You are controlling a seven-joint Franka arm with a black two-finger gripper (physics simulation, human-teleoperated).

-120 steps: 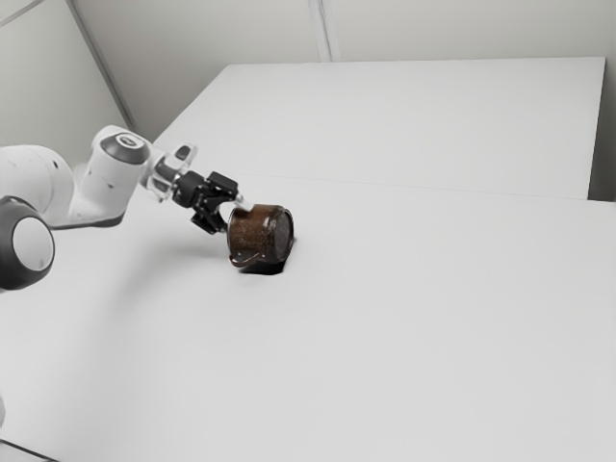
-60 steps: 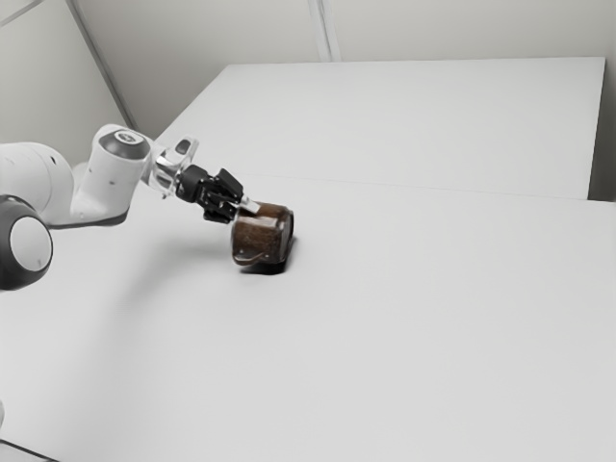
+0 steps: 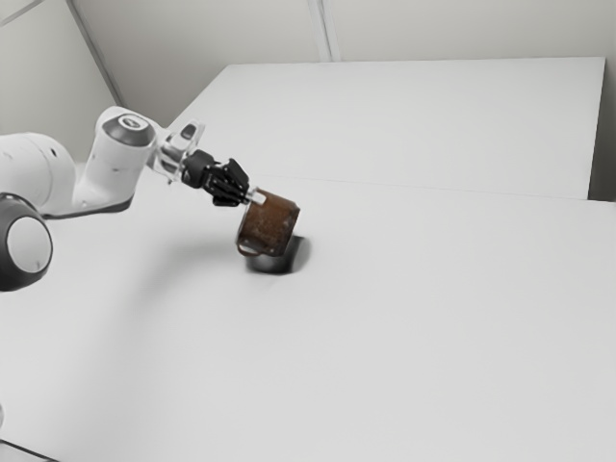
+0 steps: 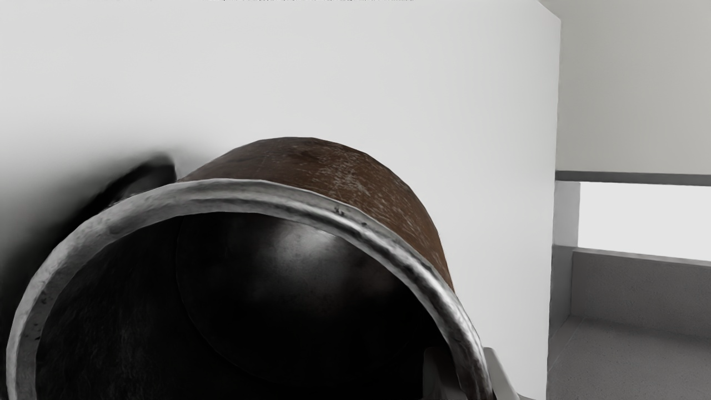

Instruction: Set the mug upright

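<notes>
The mug (image 3: 269, 227) — lying on its side before — now slants down from the fingers (image 3: 258, 198), which pinch its rim and sit higher.

Bright, even light washes the tabletop (image 3: 414, 318) almost white; the back wall (image 3: 250, 34) is a duller grey. A broad, faint shadow (image 3: 178, 265) spreads below the tool (image 3: 257, 196) and toward the exterior view's left, its edges soft. A smaller, far darker shadow (image 3: 273, 262) lies beneath the mug (image 3: 270, 225), below the tool's tips. In the wrist view, the metal rim (image 4: 389, 238) catches pale glints near the tool, and the mug's inside sinks to near black around one hazy highlight. The light probably falls from above, though the dark interior makes that hard to judge.
</notes>
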